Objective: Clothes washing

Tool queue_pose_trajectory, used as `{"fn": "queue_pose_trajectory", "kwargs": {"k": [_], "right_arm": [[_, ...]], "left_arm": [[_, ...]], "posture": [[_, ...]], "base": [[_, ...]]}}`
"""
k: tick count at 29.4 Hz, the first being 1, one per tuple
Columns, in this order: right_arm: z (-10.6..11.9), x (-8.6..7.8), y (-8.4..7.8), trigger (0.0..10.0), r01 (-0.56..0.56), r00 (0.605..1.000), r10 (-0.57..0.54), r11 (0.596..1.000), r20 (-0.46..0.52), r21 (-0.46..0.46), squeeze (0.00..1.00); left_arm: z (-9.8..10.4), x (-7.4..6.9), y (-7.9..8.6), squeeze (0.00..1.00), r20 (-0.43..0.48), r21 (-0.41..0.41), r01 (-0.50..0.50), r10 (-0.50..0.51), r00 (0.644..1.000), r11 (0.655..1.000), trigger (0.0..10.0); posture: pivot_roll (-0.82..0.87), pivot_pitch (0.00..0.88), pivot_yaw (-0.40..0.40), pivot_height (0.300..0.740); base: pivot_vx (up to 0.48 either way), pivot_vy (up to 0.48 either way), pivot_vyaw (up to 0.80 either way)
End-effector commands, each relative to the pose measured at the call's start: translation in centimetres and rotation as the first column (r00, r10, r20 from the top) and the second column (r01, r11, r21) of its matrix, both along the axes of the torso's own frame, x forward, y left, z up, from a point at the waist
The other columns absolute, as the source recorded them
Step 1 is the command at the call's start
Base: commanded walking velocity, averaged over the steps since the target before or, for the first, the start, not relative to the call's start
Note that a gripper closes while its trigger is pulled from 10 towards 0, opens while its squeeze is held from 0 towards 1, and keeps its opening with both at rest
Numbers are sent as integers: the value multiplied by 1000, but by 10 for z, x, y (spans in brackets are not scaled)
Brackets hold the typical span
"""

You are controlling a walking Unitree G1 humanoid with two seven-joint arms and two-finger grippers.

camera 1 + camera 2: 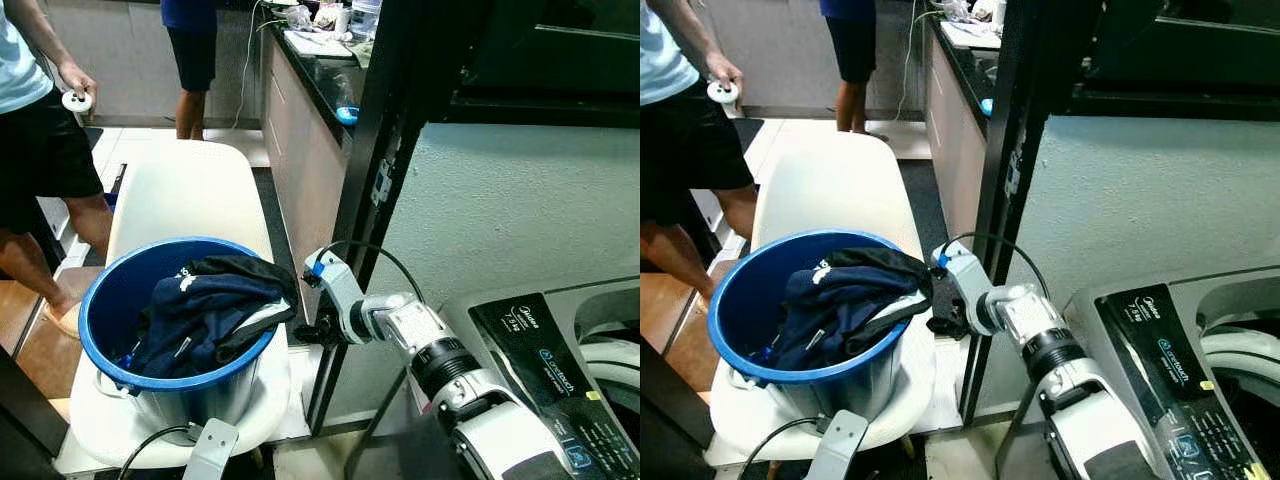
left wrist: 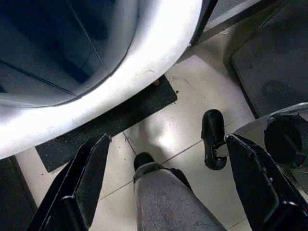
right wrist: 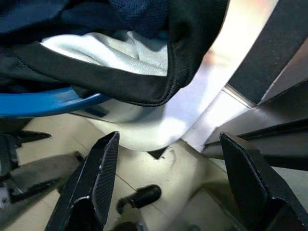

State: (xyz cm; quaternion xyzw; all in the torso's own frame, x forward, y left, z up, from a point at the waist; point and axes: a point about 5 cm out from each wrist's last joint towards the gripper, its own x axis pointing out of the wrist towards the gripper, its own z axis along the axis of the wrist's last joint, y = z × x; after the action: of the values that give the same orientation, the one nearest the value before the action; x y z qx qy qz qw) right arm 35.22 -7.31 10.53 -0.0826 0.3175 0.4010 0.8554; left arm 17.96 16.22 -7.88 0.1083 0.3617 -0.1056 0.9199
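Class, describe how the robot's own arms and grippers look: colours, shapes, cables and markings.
The right arm is silver and white with black ribbed joints; a thin black cable loops over its wrist, beside a blue tab. The right gripper and left gripper each have two long, flat black fingers.

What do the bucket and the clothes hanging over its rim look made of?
Bucket: probably plastic, with a glossy blue rim and a smooth wall that catches the light. Clothes: dark navy and black fabric, seemingly a sporty synthetic; the right wrist view shows a fine mesh weave and a pale lining. The right pincer, open, is beside the rim.
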Motion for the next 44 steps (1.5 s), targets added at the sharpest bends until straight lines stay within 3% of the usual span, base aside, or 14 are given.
{"fn": "queue_pose_trajectory", "kwargs": {"k": [1,2,3,5,8,9,13,18,30,44], "right_arm": [[12,6,0,10000,37,999,-40,995,31,97,0],[20,11,1,10000,71,995,-83,981,60,178,0],[20,11,1,10000,71,995,-83,981,60,178,0],[42,21,-1,10000,143,977,-190,915,92,376,0],[48,24,-3,10000,164,971,-221,889,87,427,0],[56,27,-4,10000,177,964,-252,850,89,497,0],[60,27,-4,10000,174,961,-259,834,93,523,0],[60,27,-2,10000,167,962,-254,832,96,529,0],[60,26,3,10000,156,964,-245,833,101,530,0],[56,23,9,10000,138,970,-221,845,103,517,0]], "left_arm": [[-2,-2,-2,0,-15,-15,-8,8,1000,1000,10000],[-1,-1,-1,0,-12,-17,-27,26,1000,999,10000],[-1,-1,-1,0,-12,-17,-27,26,1000,999,10000],[1,3,3,0,2,-32,-69,69,998,997,10000],[2,4,4,0,5,-36,-80,80,997,996,10000],[3,6,9,0,7,-19,-94,94,996,995,10000],[3,6,13,0,4,3,-93,93,996,996,10000],[2,5,14,0,3,7,-92,92,996,996,10000],[3,6,14,0,9,9,-90,90,996,996,10000],[1,2,14,0,5,17,-87,87,996,996,10000]], "posture": [[194,0,-128,740],[194,0,-128,740],[194,0,-128,740],[194,0,-126,740],[194,0,-126,740],[193,0,-120,740],[192,0,-118,740],[191,0,-115,740],[194,0,-119,740],[194,0,-116,740]], "base": [[0,0,0],[0,0,0],[0,0,0],[0,0,0],[0,0,0],[0,0,0],[0,0,0],[0,384,0],[0,0,0],[0,447,0]]}}
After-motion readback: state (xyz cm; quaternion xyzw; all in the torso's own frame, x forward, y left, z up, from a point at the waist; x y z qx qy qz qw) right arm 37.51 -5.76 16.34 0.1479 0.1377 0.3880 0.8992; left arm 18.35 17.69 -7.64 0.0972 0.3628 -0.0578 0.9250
